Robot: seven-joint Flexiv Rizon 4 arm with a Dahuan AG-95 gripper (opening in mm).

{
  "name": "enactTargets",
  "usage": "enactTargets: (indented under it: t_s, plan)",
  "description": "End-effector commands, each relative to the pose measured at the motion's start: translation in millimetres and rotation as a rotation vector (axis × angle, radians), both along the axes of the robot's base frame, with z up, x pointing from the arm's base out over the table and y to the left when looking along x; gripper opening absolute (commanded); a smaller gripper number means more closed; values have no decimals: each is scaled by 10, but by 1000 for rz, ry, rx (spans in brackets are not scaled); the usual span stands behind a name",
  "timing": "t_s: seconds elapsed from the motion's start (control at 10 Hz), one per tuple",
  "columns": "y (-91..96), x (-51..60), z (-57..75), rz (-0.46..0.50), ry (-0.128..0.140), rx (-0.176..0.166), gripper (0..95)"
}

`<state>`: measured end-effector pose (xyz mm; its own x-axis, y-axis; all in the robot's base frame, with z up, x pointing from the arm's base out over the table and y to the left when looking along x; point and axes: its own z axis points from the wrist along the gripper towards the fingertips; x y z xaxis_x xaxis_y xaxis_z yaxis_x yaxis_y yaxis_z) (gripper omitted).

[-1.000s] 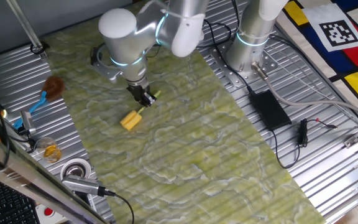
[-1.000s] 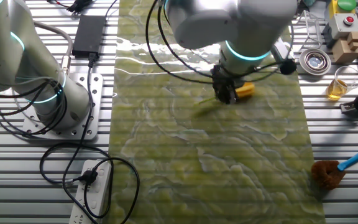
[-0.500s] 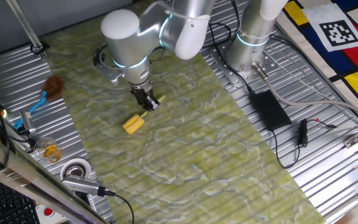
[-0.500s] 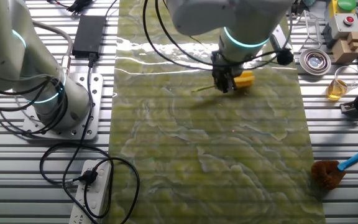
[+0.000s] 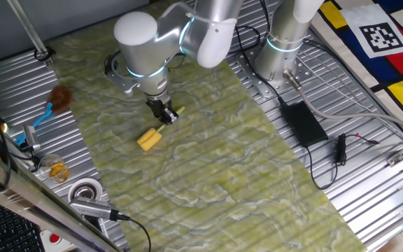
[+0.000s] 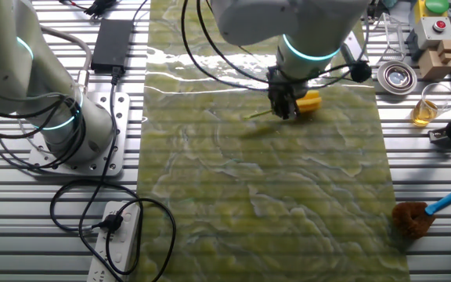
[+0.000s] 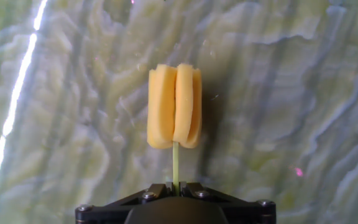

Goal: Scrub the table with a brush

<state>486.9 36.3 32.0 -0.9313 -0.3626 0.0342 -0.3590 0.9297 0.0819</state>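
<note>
The brush has a small yellow blocky head (image 5: pixel 148 138) on a thin pale stem. Its head rests on the marbled yellow-green table (image 5: pixel 215 161). My gripper (image 5: pixel 166 115) is shut on the stem, just behind the head. In the other fixed view the gripper (image 6: pixel 286 108) stands left of the yellow head (image 6: pixel 309 101), near the table's far right part (image 6: pixel 257 196). In the hand view the head (image 7: pixel 174 106) lies straight ahead and the stem runs down into my closed gripper (image 7: pixel 175 186).
A brown fluffy brush with a blue handle (image 5: pixel 54 101) lies on the ribbed metal at the left. A glass jar (image 5: pixel 56 170), a metal ring (image 5: pixel 85 191) and tools sit near it. A black power brick (image 5: pixel 303 122) and cables lie on the right. A second arm's base (image 5: pixel 278 56) stands behind.
My gripper moved the brush a short way across the table, toward the front in one fixed view.
</note>
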Motion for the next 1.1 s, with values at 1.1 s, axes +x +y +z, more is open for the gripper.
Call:
enactTargets:
  t_s: [1.1]
  plan:
    - [-840,200,-63,334,2,33,0]
